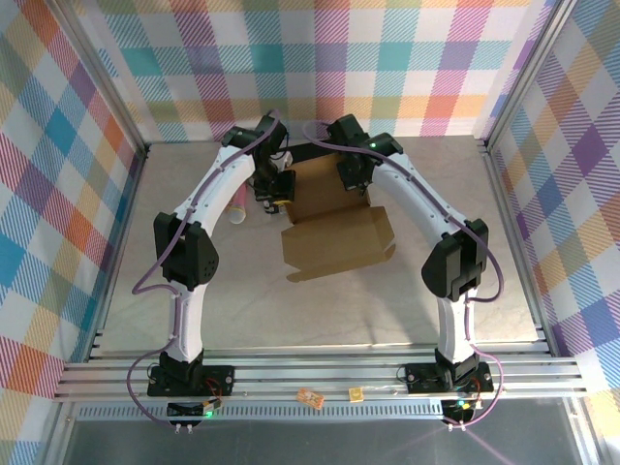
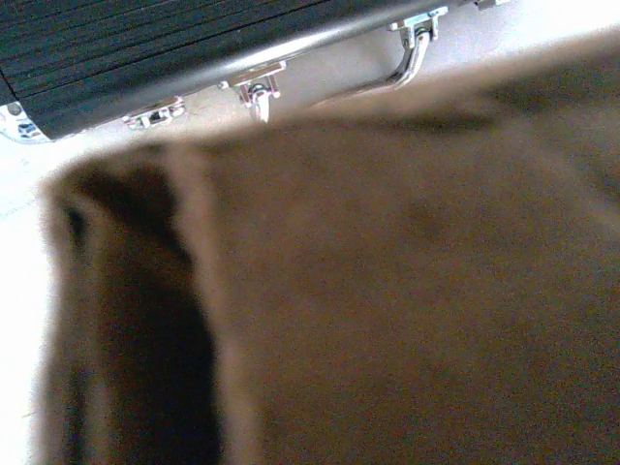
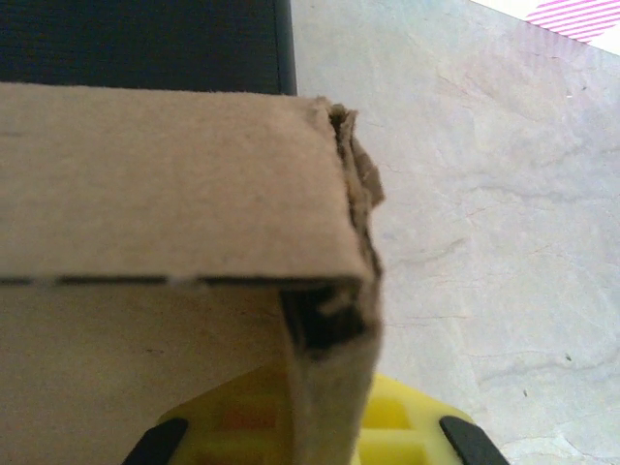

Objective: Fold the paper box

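Observation:
The paper box (image 1: 334, 228) is brown cardboard, half formed, in the middle of the table with a flap spread toward the front. My left gripper (image 1: 274, 189) is at its back left corner. In the left wrist view blurred cardboard (image 2: 407, 291) lies right against the camera and hides the fingers, which are shut. My right gripper (image 1: 355, 179) is at the box's back right corner. An upright side wall (image 3: 329, 387) of the box runs down between the yellow fingers (image 3: 412, 431), and the right gripper (image 3: 325, 441) is shut on that wall. A folded top panel (image 3: 165, 184) lies across it.
A black hard case (image 2: 145, 48) with metal latches and a handle lies just behind the box (image 1: 308, 153). A pale tube (image 1: 238, 205) lies between the left arm and the box. Two small objects (image 1: 310, 397) sit on the front rail. Metal frame posts border the table.

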`<state>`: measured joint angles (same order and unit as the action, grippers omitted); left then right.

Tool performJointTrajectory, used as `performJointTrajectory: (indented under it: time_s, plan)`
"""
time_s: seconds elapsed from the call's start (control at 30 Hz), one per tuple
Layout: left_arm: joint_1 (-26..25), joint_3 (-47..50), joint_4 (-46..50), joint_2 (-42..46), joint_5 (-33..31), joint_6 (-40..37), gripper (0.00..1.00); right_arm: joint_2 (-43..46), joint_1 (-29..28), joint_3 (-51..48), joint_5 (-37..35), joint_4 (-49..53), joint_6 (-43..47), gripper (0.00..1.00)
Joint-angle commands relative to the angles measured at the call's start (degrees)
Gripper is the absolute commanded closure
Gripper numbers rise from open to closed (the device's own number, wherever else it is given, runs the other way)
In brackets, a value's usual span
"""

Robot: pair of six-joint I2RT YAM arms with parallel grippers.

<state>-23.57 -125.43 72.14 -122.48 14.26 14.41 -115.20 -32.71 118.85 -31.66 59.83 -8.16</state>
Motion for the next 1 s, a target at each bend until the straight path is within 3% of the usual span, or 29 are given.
performJointTrajectory:
  time_s: [0.0, 0.13, 0.43, 0.67, 0.83, 0.97]
  plan:
    - [-0.73, -2.45, 1.94, 0.77, 0.88, 0.7, 1.0, -1.13, -0.25, 1.74, -4.62, 3.53, -0.36, 1.0]
    - [-0.77, -2.71, 2.3, 0.5, -1.21, 2.44, 1.0, -0.92, -0.55, 1.98, -3.99, 4.15, -0.75, 1.0]
    - [-2.51, 0.05, 3.35, 1.36, -15.08, 7.82, 1.0, -4.37, -1.13, 7.37, -0.2, 14.21, -8.43, 1.0]
    - [-4.43, 7.44, -0.96, 4.63, -22.87, 10.59, 1.0, -2.25, -2.77, 1.6, 0.39, 14.83, -15.01, 1.0]
    - [-5.69, 8.6, -1.96, 4.83, -25.26, 10.66, 1.0, -2.53, -3.59, 1.89, 0.06, 15.38, -16.97, 1.0]
    - [-5.44, 10.47, -3.87, 5.32, -22.72, 9.74, 1.0, -3.05, -3.59, 2.37, 1.67, 15.31, -15.75, 1.0]
